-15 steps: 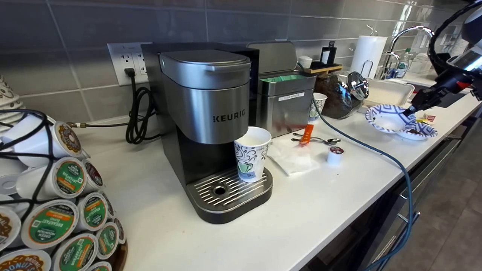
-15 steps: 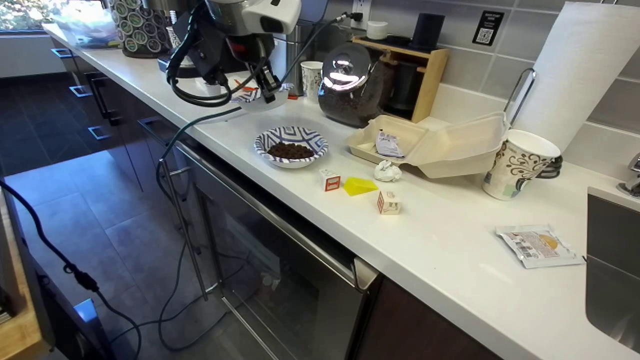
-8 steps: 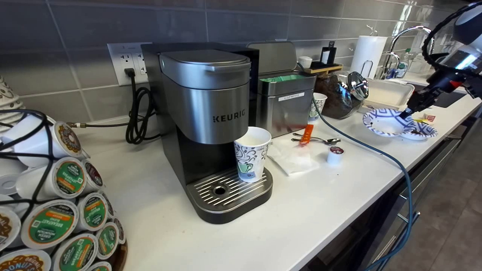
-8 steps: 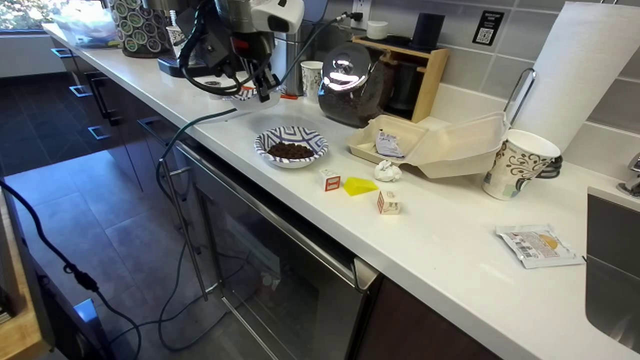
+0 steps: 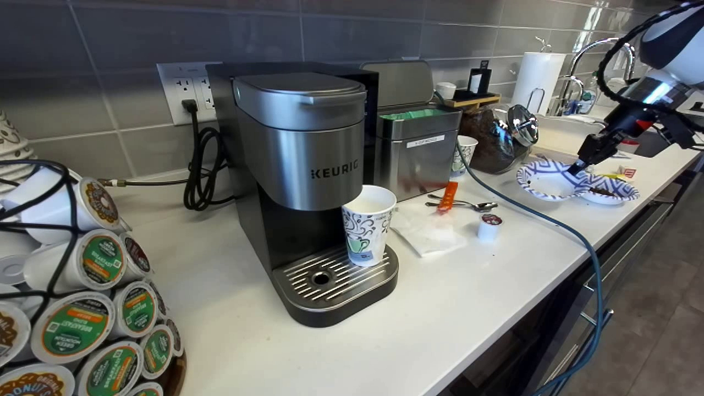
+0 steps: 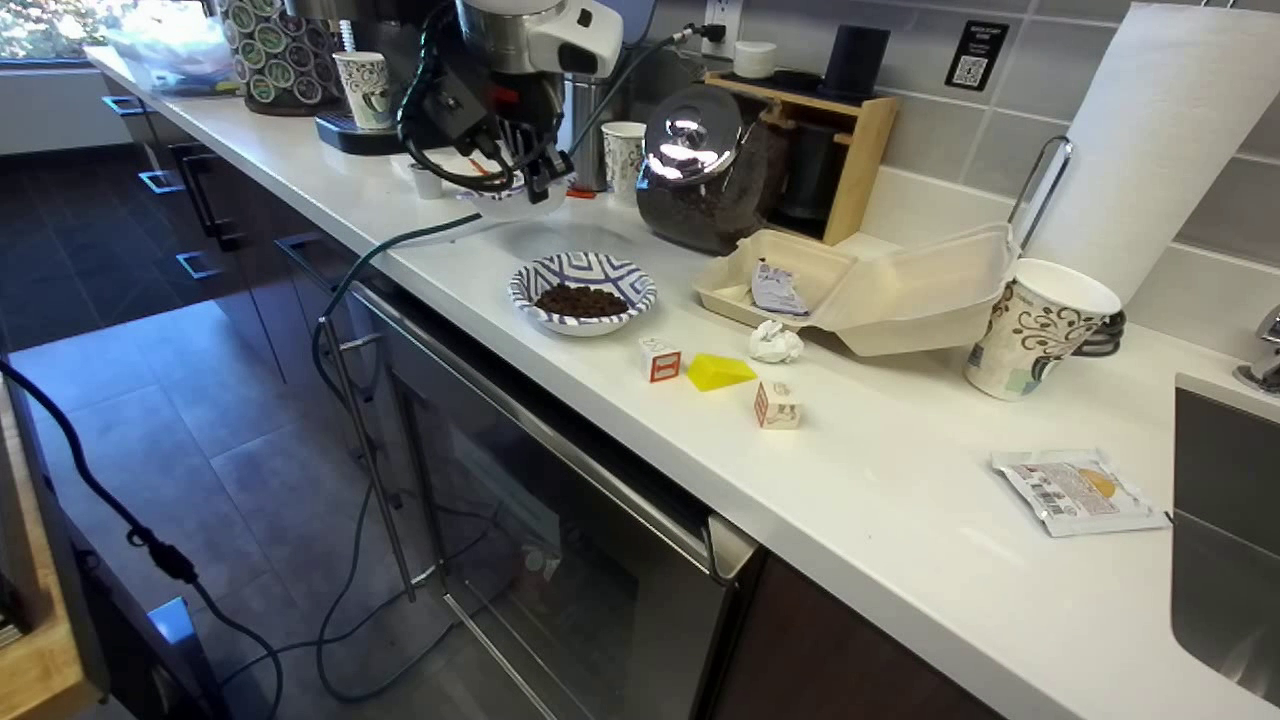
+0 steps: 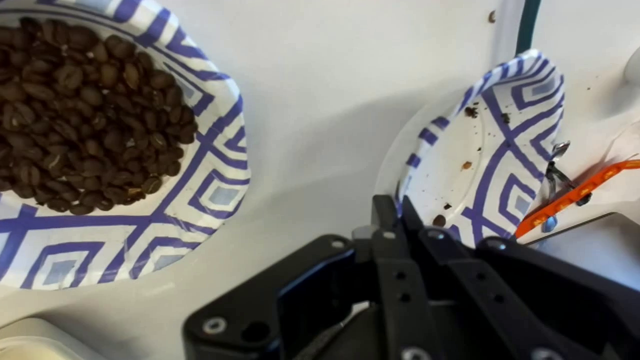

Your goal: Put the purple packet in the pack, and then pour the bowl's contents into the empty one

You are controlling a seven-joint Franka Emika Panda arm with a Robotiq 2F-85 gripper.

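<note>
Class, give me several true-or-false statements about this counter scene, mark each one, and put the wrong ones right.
1. The purple packet lies in a takeout container. True.
2. That container is shut. False: it stands open.
3. The gripper is shut on the rim of a patterned bowl. True.
4. That bowl is heaped full. False: only a few dark bits show in it; the coffee beans are in the other patterned bowl.
5. A paper cup stands upright on the drip tray of the coffee machine. True.
</note>
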